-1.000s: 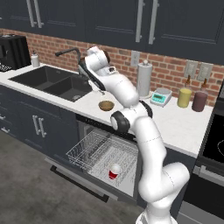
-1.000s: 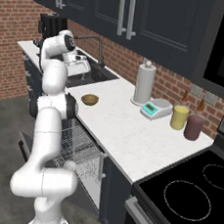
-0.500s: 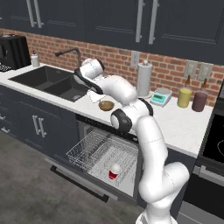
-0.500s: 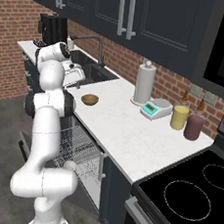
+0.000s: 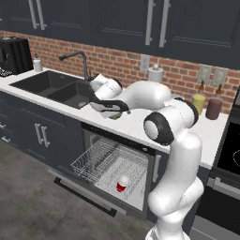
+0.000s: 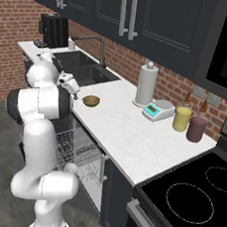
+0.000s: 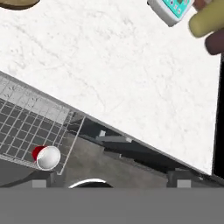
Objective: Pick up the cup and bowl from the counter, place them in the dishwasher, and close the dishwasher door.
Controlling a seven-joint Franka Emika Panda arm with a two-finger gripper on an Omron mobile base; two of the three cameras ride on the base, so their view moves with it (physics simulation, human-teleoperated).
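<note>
1. A white robot arm with dark joints reaches left over a long white, faintly marbled stone counter (image 6: 132,137) set above dark cabinets.
2. Its two-finger gripper (image 6: 72,87) hangs over the counter's front edge, near the black double sink (image 5: 56,86); the jaws stand wide apart and hold nothing.
3. A small, shallow, olive-tan round bowl (image 6: 91,101) sits upright on the counter just beside the gripper, near the front edge and apart from the fingers. In the left base view the arm hides most of it.
4. Below the counter, the built-in dishwasher (image 5: 117,161) is open. Its flat dark grey drop-down door (image 5: 82,198) is lowered toward the floor, and its silver wire rack (image 5: 101,161) is pulled out.
5. A small red plastic party cup with a white rim (image 5: 122,183) lies tipped in the rack toward the rack's right front corner, its open white mouth facing the camera. The hand view also shows it (image 7: 45,156) at the rack's corner.
6. Along the counter's back edge, by the brick wall, stand a white paper-towel roll (image 6: 146,84), a teal-faced kitchen scale (image 6: 157,110), a yellow jar (image 6: 182,119) and a maroon jar (image 6: 197,129).
7. A black stovetop (image 6: 191,194) adjoins the counter's right end.
</note>
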